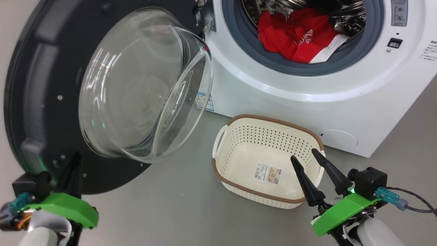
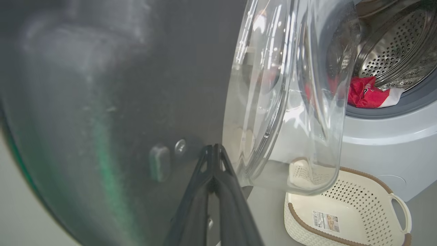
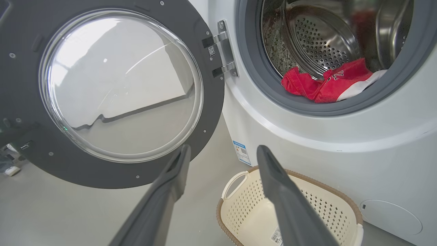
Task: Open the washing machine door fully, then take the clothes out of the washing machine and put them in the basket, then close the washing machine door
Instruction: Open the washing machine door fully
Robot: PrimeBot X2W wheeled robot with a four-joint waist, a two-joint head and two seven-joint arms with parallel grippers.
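Jaws of my left gripper [image 2: 214, 147] sit closed beside the washing machine door [image 1: 34, 102]; my right gripper [image 1: 303, 153] gapes wide, empty, by the basket [image 1: 266, 118].

Washing machine door [image 1: 34, 85], left of washing machine [image 1: 273, 85]: top rim cut off. Clothes [image 1: 293, 37] inside it: white lettering unreadable.

The washing machine door [image 1: 44, 102] stands open at the left. The clothes [image 1: 297, 37] lie inside the washing machine [image 1: 273, 85], and the basket [image 1: 273, 120] sits below.
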